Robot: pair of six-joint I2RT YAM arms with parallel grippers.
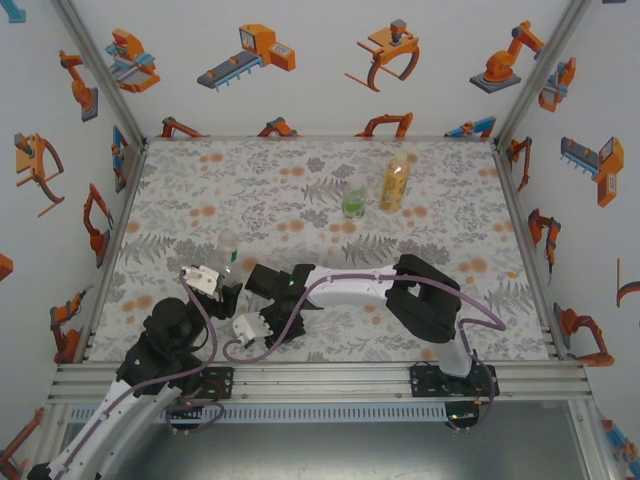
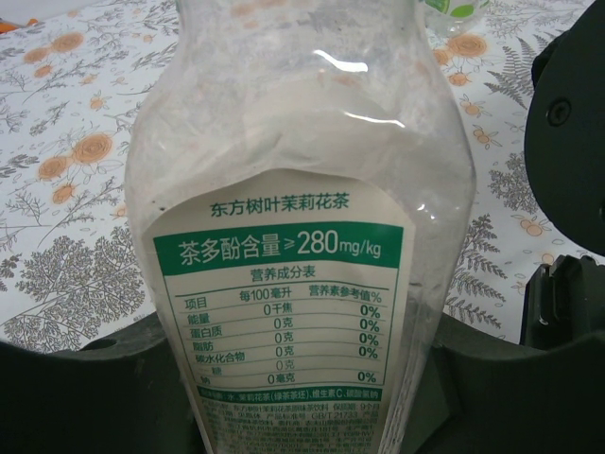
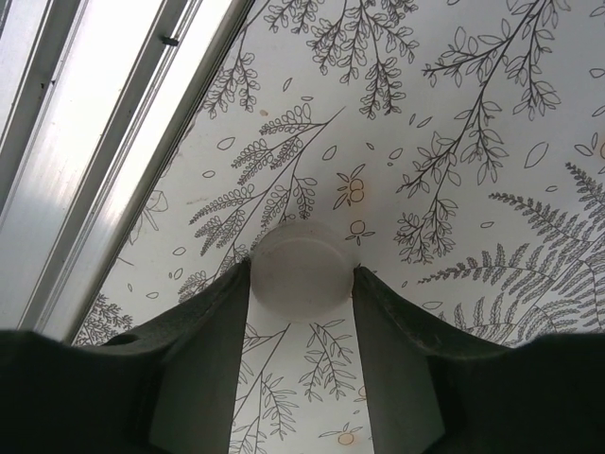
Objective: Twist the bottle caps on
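Left gripper (image 1: 222, 285) clamps the clear bottle (image 2: 284, 236) upright, near-left. Bottle cap (image 3: 302, 265) lies flat on the surface (image 3: 454, 142) between the fingertips of the right gripper (image 3: 302, 322), apparently touching; firm pinch cannot be confirmed. The bottle stands just beyond.

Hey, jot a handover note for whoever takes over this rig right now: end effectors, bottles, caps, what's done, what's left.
Left end effector: shut on the clear bottle.
Right end effector: fingers flank a white cap lying on the mat by the near rail; grip unconfirmed.
Amber bottle and green bottle stand at the far side, apart from both arms.
Done: clear bottle secured.
Left: lift the cap and screw it on. Check the other two; their tops are too small to judge.
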